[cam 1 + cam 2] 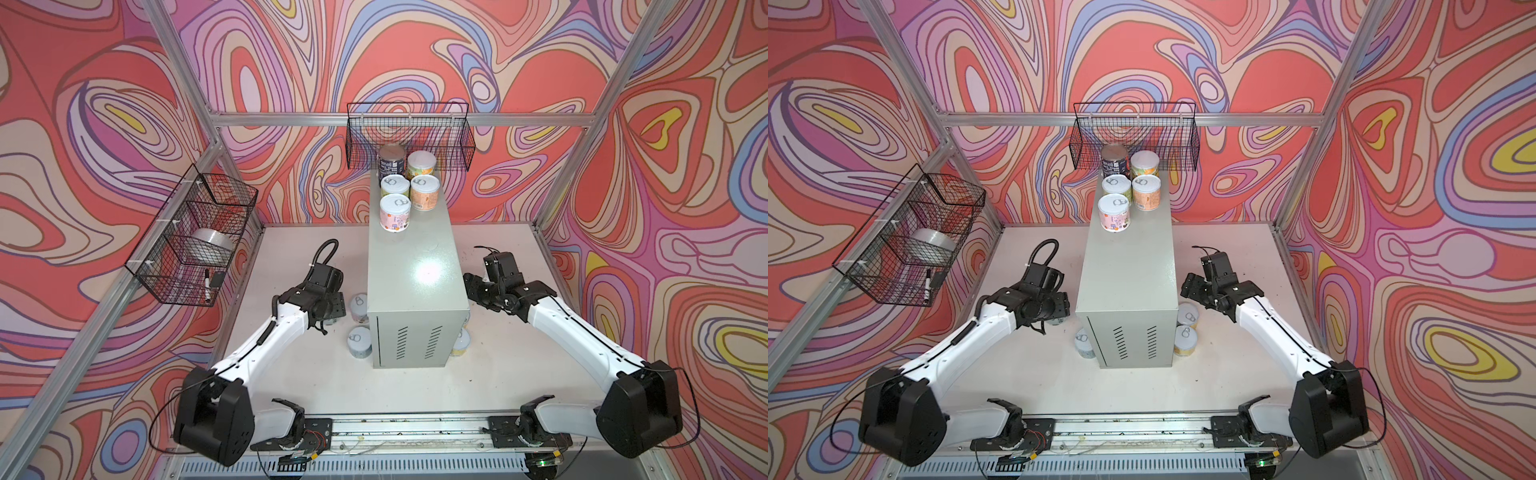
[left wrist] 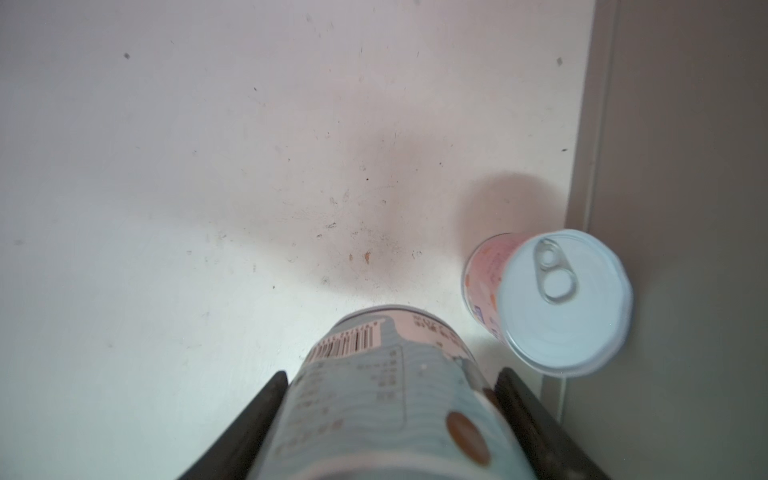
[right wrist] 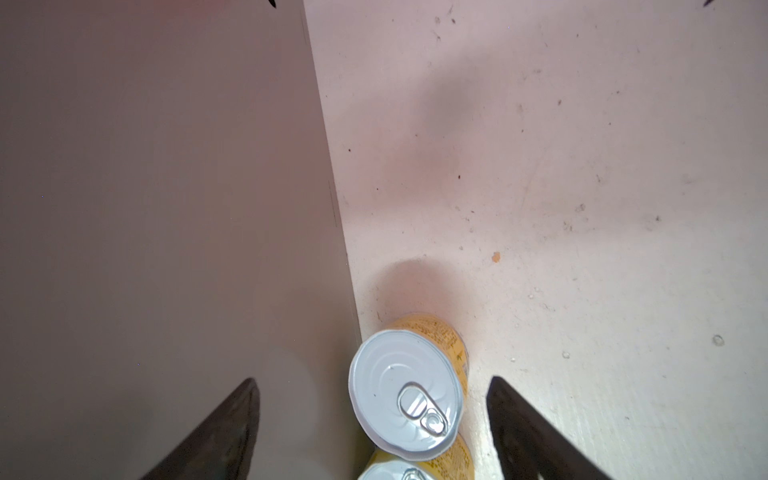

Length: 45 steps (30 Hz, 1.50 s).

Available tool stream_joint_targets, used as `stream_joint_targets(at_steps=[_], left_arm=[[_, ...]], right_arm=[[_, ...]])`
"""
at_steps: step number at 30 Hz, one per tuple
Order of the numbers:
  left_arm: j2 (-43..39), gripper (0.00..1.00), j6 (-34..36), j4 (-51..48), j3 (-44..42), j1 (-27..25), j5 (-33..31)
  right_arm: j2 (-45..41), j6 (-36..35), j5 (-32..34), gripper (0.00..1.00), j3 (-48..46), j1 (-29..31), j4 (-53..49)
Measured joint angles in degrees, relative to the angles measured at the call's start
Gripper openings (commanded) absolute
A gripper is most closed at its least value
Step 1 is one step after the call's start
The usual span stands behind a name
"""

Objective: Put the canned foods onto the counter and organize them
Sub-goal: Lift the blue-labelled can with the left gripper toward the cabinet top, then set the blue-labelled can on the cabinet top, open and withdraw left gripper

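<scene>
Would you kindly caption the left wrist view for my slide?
Left end effector grips a pale-blue can; a pink can stands beside the counter.

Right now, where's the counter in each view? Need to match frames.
Top view: counter mid-frame, cans on its far end.
Top view: counter mid-frame, vent slits toward camera.
Left wrist: its grey wall beside the pink can.
Right wrist: its grey wall beside the yellow can.
Shared landmark: white tabletop.
</scene>
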Motion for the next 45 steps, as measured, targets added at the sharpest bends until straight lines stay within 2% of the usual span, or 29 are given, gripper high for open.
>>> stream_joint_targets(at_steps=[3,6,11,15,19,27,31,39,45], left_arm=[[-4.50,0.00,0.98,-7.61,6.34,0.00,1.75],[-5.46,0.00,2.75,-16.26,16.13,0.00,4.42],[-3.04,0.00,5.77,-28.57,34.18,-0.07,7.89],[1.97,0.00,8.02,-38.69,51.15,-0.94,8.13],[9.64,0.00,10.01,-46.47,70.53,-7.15,3.87],[23.54,0.00,11.87,-51.17,91.80,-18.34,-1.05],[29.94,0.00,12.94,-50.99,97.39,-22.58,-3.69],[36.20,0.00,14.45,-46.93,98.38,-26.71,-2.95],[38.51,0.00,14.71,-44.57,98.40,-27.67,-0.76]], right_arm=[[-0.07,-0.52,-0.02,0.89,0.76,-0.02,0.31],[-0.17,-1.22,-0.04,0.89,1.68,-0.02,0.22],[-0.81,-2.64,0.00,0.89,4.17,-0.09,-0.98],[-1.92,-3.74,0.39,0.89,5.29,-0.48,-1.66],[-2.36,-4.66,0.70,0.89,5.92,-0.83,-1.88],[-2.43,-6.51,1.81,0.89,7.82,-0.90,-2.93],[-3.67,-7.93,3.17,0.89,9.53,-0.92,-3.52],[-6.64,-10.03,4.46,0.89,11.91,-0.92,-5.07],[-6.86,-10.60,4.42,0.89,12.66,-0.92,-5.33]])
